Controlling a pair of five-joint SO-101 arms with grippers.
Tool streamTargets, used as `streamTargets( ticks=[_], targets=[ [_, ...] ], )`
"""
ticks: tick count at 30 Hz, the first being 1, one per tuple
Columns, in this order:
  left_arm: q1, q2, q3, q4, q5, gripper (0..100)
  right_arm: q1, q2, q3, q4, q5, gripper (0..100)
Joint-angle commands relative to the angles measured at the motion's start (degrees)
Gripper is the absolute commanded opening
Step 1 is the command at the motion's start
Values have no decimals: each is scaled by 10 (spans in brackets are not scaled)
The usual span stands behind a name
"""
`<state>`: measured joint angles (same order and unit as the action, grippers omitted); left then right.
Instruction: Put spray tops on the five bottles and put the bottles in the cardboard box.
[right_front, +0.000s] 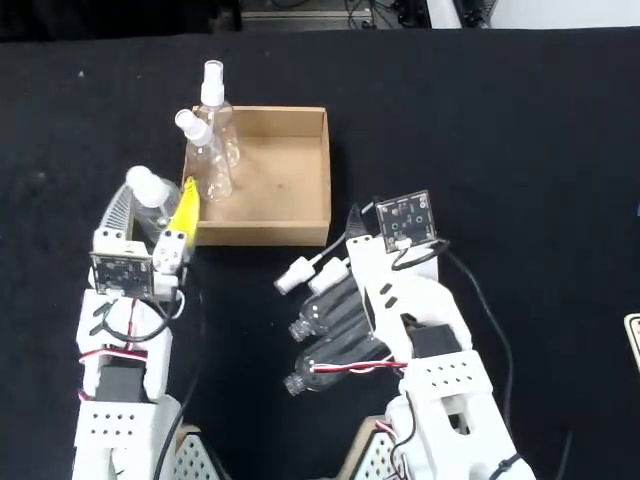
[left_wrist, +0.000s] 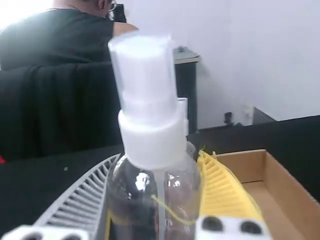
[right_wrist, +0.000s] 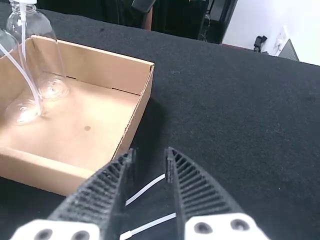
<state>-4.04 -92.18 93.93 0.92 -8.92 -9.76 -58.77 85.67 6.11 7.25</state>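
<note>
Cardboard box (right_front: 280, 185) — black table (right_front: 500, 130), white wall (left_wrist: 260, 50)

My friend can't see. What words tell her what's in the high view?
The left gripper holds a capped bottle beside a cardboard box on a black table. Two capped bottles stand in the box's far left corner. Two topless bottles and loose spray tops lie by the right arm.

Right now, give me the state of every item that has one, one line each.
Left end effector: shut on the held bottle.
Held bottle: upright, spray top on, outside the box.
Boxed bottles: upright, spray tops on.
Table bottles: lying down, necks uncapped.
Loose spray tops: lying on the table, unfitted.
Cardboard box: open-topped.
Right end effector: nearly shut, empty.
</note>
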Motion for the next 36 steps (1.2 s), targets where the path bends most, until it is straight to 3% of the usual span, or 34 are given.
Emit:
streamTargets(
  ticks=[1, 7, 12, 17, 36],
  targets=[
    [17, -14, -29, -3, 42, 30, -8, -22, -3, -18, 4, 81],
    [19, 31, -29, -65, 59, 30, -8, -22, -3, -18, 4, 81],
    [19, 159, -78, -127, 61, 30, -8, -22, -3, -18, 3, 81],
    [29, 274, -133, -134, 61, 30, -8, -22, -3, -18, 5, 81],
    [46, 319, -144, -200, 61, 30, -8, -24, -3, -18, 4, 81]
  ],
)
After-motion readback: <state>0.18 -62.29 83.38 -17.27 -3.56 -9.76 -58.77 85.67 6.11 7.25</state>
